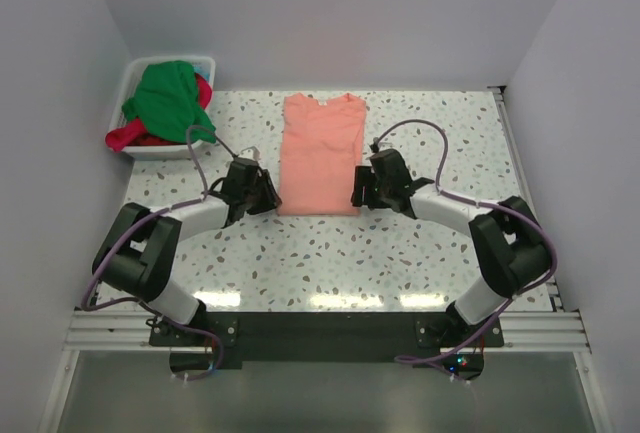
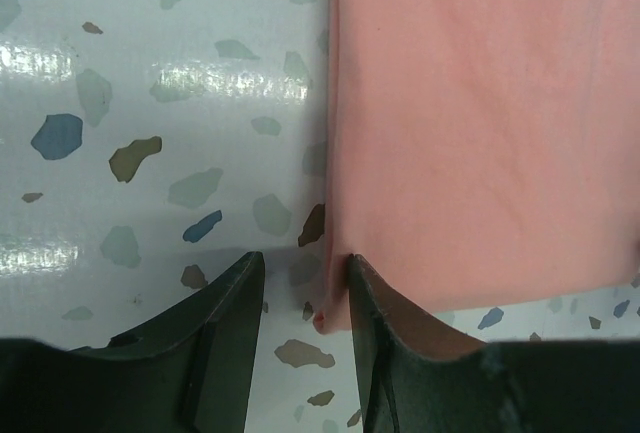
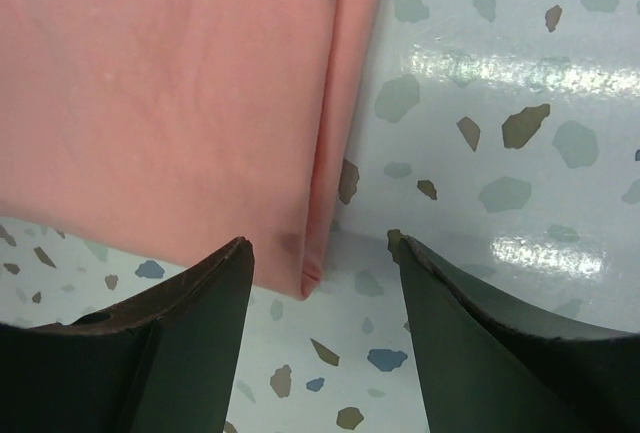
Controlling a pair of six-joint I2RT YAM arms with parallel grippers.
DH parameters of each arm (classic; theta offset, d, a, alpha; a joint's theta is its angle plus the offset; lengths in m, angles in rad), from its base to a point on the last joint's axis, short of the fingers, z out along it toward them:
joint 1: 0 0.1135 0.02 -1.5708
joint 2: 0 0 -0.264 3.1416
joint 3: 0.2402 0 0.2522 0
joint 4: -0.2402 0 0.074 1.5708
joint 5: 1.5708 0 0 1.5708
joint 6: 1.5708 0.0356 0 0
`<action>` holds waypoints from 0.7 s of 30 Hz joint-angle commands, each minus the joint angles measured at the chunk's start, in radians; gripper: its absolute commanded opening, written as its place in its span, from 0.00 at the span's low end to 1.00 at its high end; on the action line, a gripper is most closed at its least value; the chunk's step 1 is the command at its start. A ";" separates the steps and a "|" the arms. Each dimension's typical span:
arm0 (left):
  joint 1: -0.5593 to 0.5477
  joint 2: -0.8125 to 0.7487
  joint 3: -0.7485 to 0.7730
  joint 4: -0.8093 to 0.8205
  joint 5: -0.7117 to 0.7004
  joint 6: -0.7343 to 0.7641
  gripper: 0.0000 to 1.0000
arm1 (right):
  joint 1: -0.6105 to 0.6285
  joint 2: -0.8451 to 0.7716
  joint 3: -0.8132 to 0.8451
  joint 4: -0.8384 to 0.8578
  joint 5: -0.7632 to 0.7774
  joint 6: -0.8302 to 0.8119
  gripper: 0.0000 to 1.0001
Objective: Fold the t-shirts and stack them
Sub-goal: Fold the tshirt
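Left fingers (image 2: 225, 333) and right fingers (image 3: 190, 323) both stand released, each pair straddling a near corner of the salmon-pink t-shirt (image 1: 320, 153). It lies flat in the middle of the speckled desk (image 1: 330, 253), its sleeves folded in to make a smooth narrow strip. Its long axis runs away from the arms, collar at the far end.

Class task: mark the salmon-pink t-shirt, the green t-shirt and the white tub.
salmon-pink t-shirt (image 1: 320, 153), top view, middle of its body
green t-shirt (image 1: 168, 98), top view, its bunched cloth
white tub (image 1: 150, 151), top view, near wall
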 commanded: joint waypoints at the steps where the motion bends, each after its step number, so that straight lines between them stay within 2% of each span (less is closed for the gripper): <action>1: 0.027 -0.030 -0.021 0.117 0.097 -0.020 0.44 | -0.002 -0.041 -0.036 0.121 -0.069 0.041 0.63; 8: 0.056 -0.005 -0.046 0.186 0.154 -0.031 0.44 | -0.001 -0.041 -0.093 0.173 -0.103 0.075 0.52; 21: 0.075 0.076 -0.075 0.269 0.232 -0.043 0.43 | -0.002 0.010 -0.190 0.351 -0.161 0.107 0.42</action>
